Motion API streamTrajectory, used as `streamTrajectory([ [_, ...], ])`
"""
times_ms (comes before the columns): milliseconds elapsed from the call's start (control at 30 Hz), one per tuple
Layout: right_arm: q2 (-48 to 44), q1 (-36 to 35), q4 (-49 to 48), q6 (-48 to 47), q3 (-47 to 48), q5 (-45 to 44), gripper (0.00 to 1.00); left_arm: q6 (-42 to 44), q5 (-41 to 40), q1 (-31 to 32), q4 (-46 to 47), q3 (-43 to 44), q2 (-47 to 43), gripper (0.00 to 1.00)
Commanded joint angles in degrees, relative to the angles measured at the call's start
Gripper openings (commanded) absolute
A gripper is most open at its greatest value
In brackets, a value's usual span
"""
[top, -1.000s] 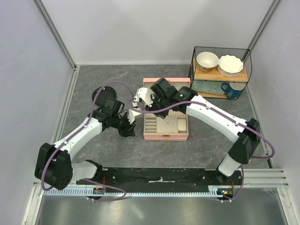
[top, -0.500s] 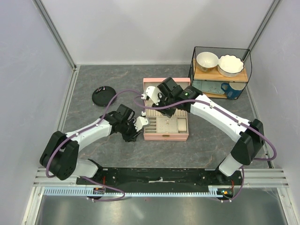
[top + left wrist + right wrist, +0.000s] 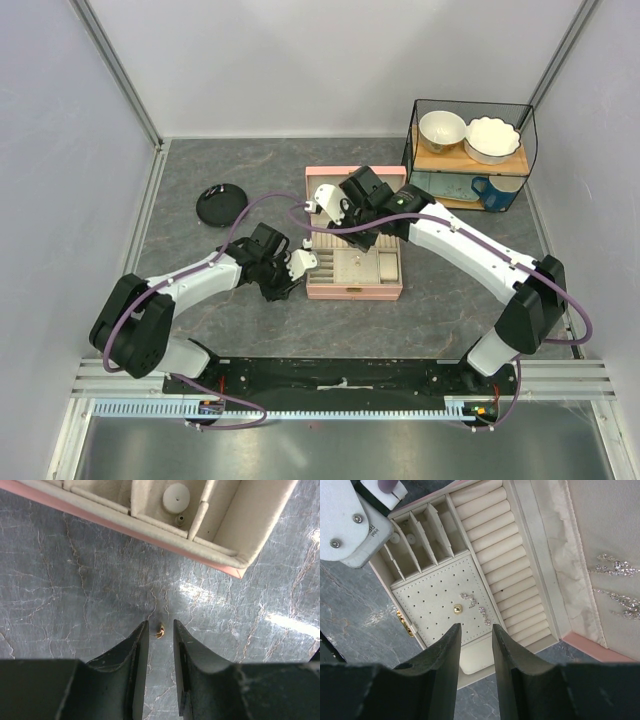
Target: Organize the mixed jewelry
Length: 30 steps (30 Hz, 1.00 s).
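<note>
Down on the table [image 3: 75, 590], just off the corner of the box [image 3: 165, 534], sits one gold bit [image 3: 160, 631]. It's dead between the tips of my left pincer [image 3: 160, 622], a hair inside them, away from the box. Jaws are apart with a sliver of daylight either side of it, so nothing's clamped yet. It's such a speck I honestly can't call a long axis, so I'd guess a straight drop and squeeze is all the next move needs, though something that small could easily skitter out. Left arm is obviously the near one; my right pincer [image 3: 475, 626] hangs over the open box, well apart from the bit, jaws a little apart and empty. Box contents: the slot next to the corner one by my left has a pale stud [image 3: 176, 498] with a smaller piece [image 3: 179, 519] beside it, the dotted pad [image 3: 427, 600] carries a gold stud [image 3: 458, 608] plus two sparkly bits [image 3: 484, 615], the rolls [image 3: 505, 555] look bare, and the lid [image 3: 590, 510] holds glittery chains [image 3: 615, 566]. Black dish [image 3: 221, 206] is off to the left, can't tell what's in it.
</note>
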<state>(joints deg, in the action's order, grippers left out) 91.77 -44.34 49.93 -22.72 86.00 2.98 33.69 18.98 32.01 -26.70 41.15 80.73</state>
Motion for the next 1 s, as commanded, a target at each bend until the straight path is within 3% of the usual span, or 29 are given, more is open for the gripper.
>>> streamTrajectory([
  [0,-1.94,0.13,-1.42,0.66,-0.39,0.27,0.39,2.78,-0.61,0.16,1.83,-0.28,0.39,0.33],
  [967,-2.38,0.39,-1.5,0.75,-1.18,0.36,0.38,2.78,0.0,1.74,2.0,-1.59,2.41,0.29],
])
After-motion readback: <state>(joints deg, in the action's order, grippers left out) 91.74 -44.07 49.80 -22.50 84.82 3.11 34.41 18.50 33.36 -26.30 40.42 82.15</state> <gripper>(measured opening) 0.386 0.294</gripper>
